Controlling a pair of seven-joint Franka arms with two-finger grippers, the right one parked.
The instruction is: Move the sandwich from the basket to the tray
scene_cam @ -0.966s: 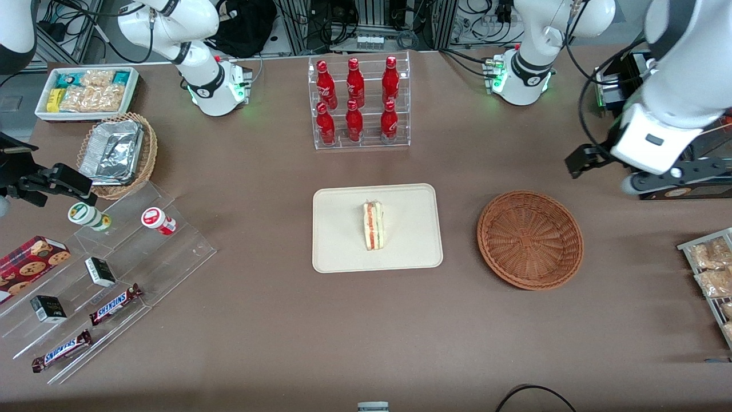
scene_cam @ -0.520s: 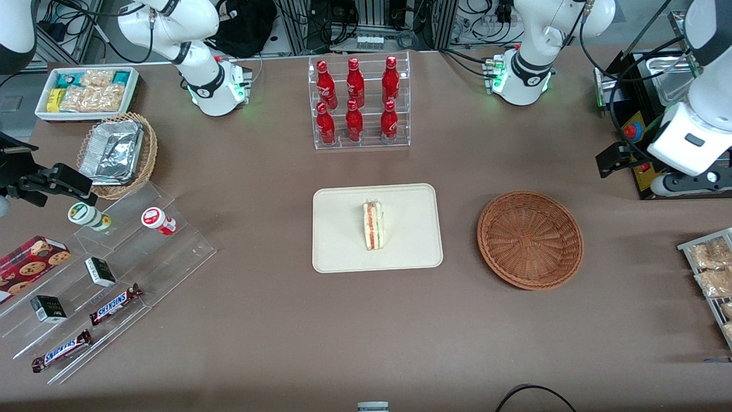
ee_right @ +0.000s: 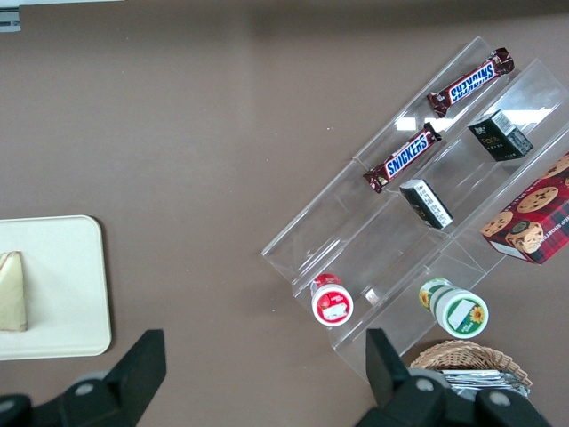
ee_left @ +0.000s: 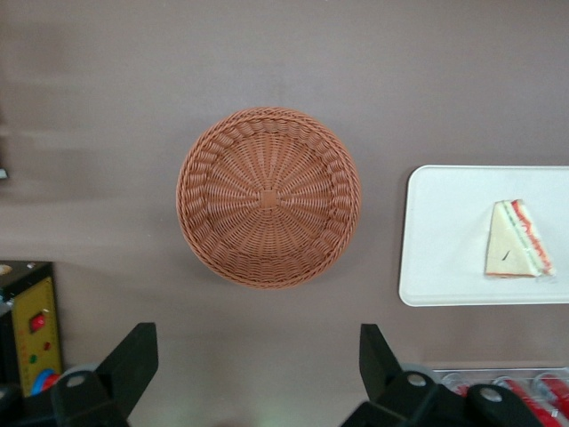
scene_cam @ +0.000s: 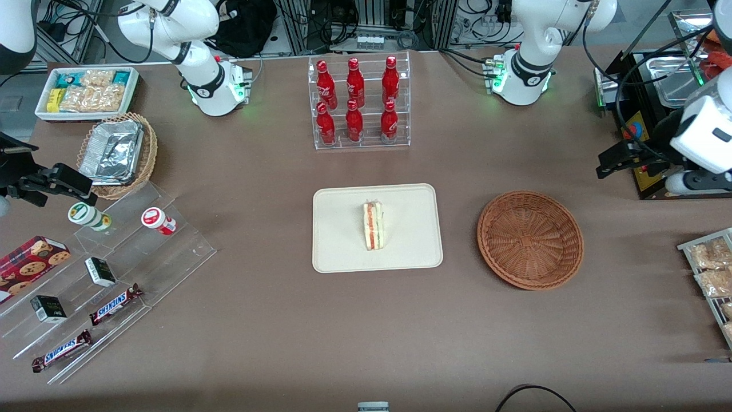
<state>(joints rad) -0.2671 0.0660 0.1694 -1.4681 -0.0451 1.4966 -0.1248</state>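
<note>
Wrist view – end effector [ee_left: 253,374] open, high above basket [ee_left: 268,197]

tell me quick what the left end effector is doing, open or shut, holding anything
Left end effector: open and holding nothing, raised above the table at the working arm's end. The sandwich already lies on the tray; the basket has nothing in it.

Tray [ee_left: 444,236] edge cut off
</note>
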